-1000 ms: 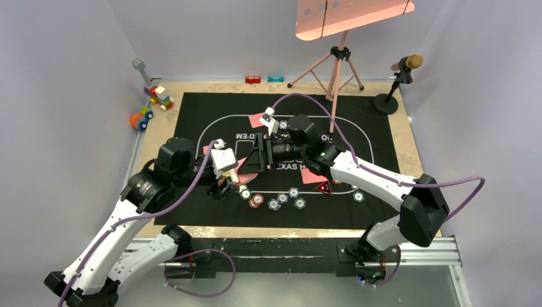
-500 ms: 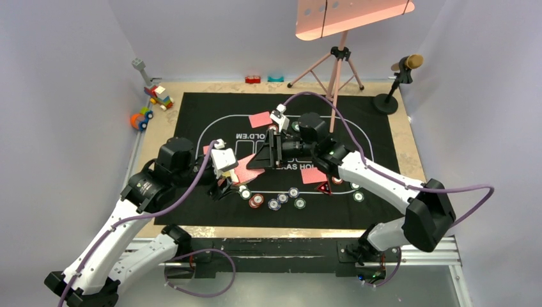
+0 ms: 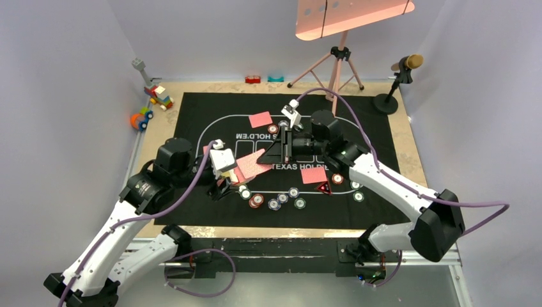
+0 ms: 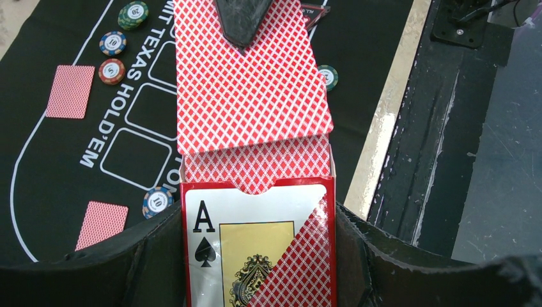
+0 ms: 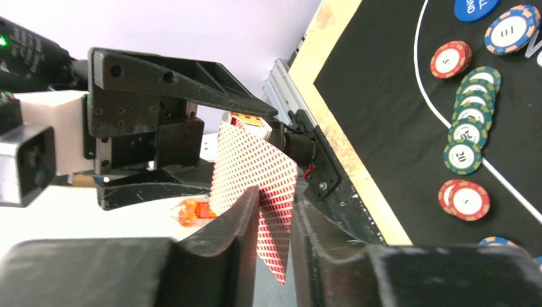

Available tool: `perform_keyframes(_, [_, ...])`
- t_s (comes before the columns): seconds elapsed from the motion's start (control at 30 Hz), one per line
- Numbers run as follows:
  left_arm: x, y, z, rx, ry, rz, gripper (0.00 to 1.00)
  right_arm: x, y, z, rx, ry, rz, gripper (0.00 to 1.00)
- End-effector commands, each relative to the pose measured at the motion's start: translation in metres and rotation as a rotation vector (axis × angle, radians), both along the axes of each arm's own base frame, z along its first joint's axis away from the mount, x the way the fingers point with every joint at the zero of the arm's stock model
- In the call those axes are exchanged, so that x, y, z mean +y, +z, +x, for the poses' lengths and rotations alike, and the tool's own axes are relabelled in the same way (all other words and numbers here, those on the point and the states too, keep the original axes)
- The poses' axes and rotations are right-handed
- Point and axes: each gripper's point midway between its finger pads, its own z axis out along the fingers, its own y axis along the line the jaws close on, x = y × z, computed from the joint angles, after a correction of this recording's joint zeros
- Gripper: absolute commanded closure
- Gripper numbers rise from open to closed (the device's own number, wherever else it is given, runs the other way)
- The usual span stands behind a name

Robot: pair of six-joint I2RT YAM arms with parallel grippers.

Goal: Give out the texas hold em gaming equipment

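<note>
The step in hand looks like drawing one card to deal. The left gripper [image 4: 257, 220] is clamped on the sides of a red-edged cardboard card box [image 4: 281, 211] printed with an ace of spades, held above the near-left part of the black printed mat [image 3: 383, 128] on the desk. The right gripper [image 5: 275, 201] is pinched together on the free end of a red-backed, diamond-patterned playing card [image 4: 255, 96] that is all the way out of the box mouth. To do this well, the pull should run straight along the card's length while the box is held steady, so the next card, already peeking out, is not dragged along. The pinch should be firm but must not bend the card. By count, three dealt cards [image 3: 260, 119] lie face down on the mat, one partly hidden by the left arm. There are roughly a dozen striped-edge poker chips [image 3: 273, 204], too small to number exactly. One red triangular marker [image 3: 323, 188] and one blue round button [image 5: 476, 6] also show.
</note>
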Motion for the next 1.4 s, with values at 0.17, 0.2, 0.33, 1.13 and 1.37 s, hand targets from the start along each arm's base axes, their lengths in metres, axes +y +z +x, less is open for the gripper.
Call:
perform_keyframes(0.17, [-0.003, 0.015, 0.004, -0.058, 0.000, -0.045, 0.78, -0.006, 0.021, 0.004, -0.025, 0.003, 0.037, 0.95])
perform_keyframes(0.2, [-0.002, 0.014, 0.004, -0.057, 0.002, -0.043, 0.78, -0.007, 0.024, 0.005, -0.030, 0.003, 0.042, 0.96])
perform_keyframes(0.33, [-0.001, 0.012, 0.003, -0.055, 0.002, -0.037, 0.78, -0.014, 0.040, 0.014, -0.061, -0.021, 0.066, 0.98])
perform_keyframes(1.13, [0.000, 0.023, -0.004, -0.068, -0.011, -0.054, 0.77, 0.129, -0.121, 0.163, 0.112, -0.028, -0.053, 1.00])
perform_keyframes(1.37, [0.002, 0.021, -0.006, -0.067, -0.011, -0.052, 0.77, 0.175, -0.160, 0.191, 0.144, -0.099, -0.008, 1.00])
